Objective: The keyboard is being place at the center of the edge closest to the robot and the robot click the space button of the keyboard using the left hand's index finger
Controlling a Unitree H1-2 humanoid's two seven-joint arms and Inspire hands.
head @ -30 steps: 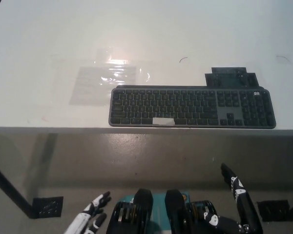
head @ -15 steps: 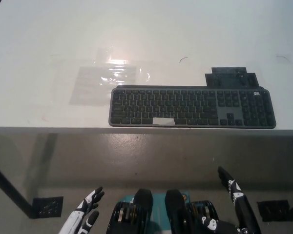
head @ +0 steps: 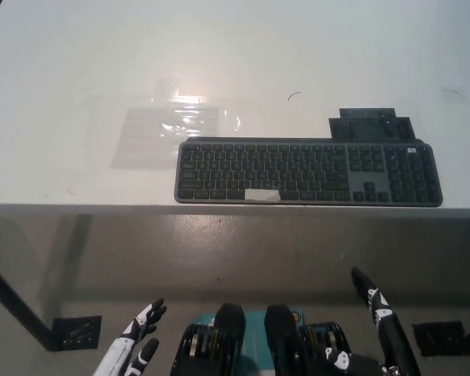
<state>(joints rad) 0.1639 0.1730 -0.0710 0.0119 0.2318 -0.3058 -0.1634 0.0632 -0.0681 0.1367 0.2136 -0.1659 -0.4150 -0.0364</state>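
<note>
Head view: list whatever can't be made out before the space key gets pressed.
Keyboard: key legends too small and blurred to read.
Pale strip on the bottom row: hides the key surface under it.
Left hand and right hand: cut off by the bottom edge.
Dark object: partly hidden behind the keyboard, unidentifiable.
Clear sheet: print washed out by glare.

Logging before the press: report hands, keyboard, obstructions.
Left hand open, low, short of the table. Right hand low at right. Keyboard at near edge, untouched. Pale strip over the space bar.
</note>
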